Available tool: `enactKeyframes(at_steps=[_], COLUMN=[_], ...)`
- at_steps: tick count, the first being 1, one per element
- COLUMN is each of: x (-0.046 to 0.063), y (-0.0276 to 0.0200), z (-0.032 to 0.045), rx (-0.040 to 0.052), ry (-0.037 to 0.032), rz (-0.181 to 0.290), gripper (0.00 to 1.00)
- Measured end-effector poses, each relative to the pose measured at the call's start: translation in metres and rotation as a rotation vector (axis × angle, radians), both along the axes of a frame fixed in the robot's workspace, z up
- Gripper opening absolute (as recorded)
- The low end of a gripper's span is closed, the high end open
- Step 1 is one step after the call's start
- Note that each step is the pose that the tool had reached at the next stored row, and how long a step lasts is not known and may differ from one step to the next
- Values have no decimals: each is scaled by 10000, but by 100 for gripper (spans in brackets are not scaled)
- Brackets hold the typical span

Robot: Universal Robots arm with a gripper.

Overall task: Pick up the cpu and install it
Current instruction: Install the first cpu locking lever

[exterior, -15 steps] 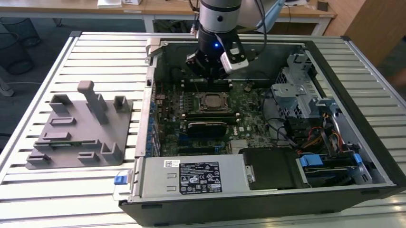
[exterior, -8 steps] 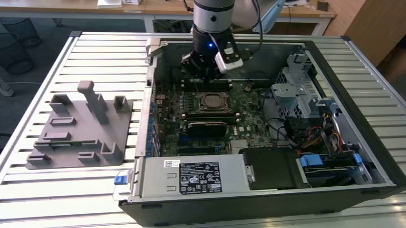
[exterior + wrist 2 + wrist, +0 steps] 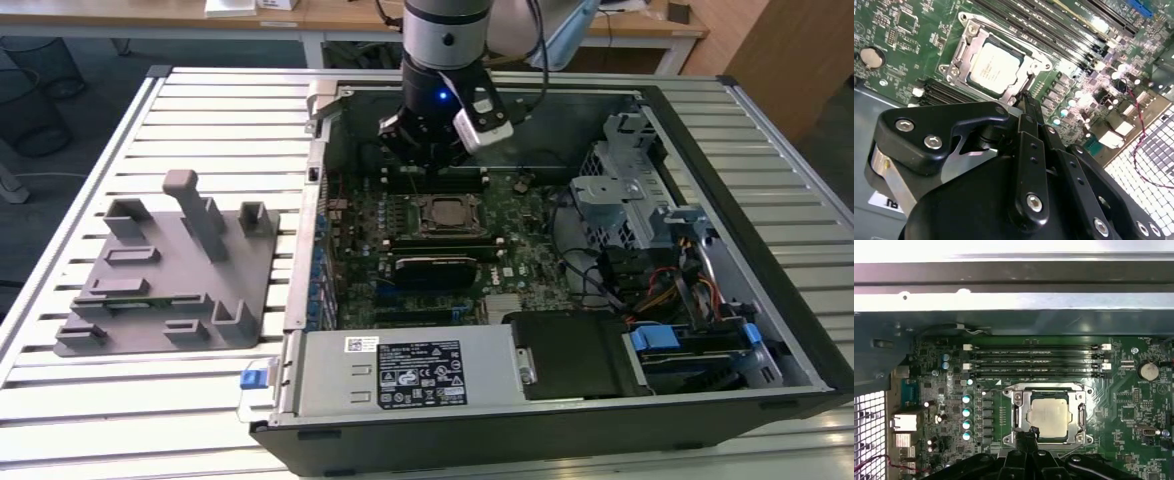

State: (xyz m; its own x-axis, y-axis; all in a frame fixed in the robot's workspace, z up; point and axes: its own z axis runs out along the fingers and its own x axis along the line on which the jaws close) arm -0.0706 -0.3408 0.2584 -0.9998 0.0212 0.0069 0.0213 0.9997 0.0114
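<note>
The cpu [image 3: 1050, 414], a flat silver-grey square, lies inside the metal-framed socket [image 3: 1016, 412] on the green motherboard [image 3: 527, 235]. It shows in both wrist views, and the second wrist view has the cpu [image 3: 992, 67] lying flat in the frame. In the exterior view the socket with the cpu [image 3: 445, 213] sits at the board's middle. My gripper [image 3: 424, 168] hangs above it, over its left side. Its black fingers are shut together with nothing between them, and the gripper [image 3: 1029, 432] tip is at the socket's edge, beside the cpu.
The open computer case [image 3: 320, 200] walls in the board. Memory slots [image 3: 1034, 360] run beside the socket, a drive cage [image 3: 627, 170] and cables [image 3: 667, 290] stand at the exterior view's right, the power supply [image 3: 400, 375] in front. A grey fixture [image 3: 174, 270] lies at the left.
</note>
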Motion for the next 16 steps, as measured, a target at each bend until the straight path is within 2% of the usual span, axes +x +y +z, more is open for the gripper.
enactKeyframes(at_steps=[10, 16], x=[-171, -267], y=[3, 31], z=[0, -1], rx=[0, -1], ry=[-59, -73], rz=[36, 78], gripper=[11, 11])
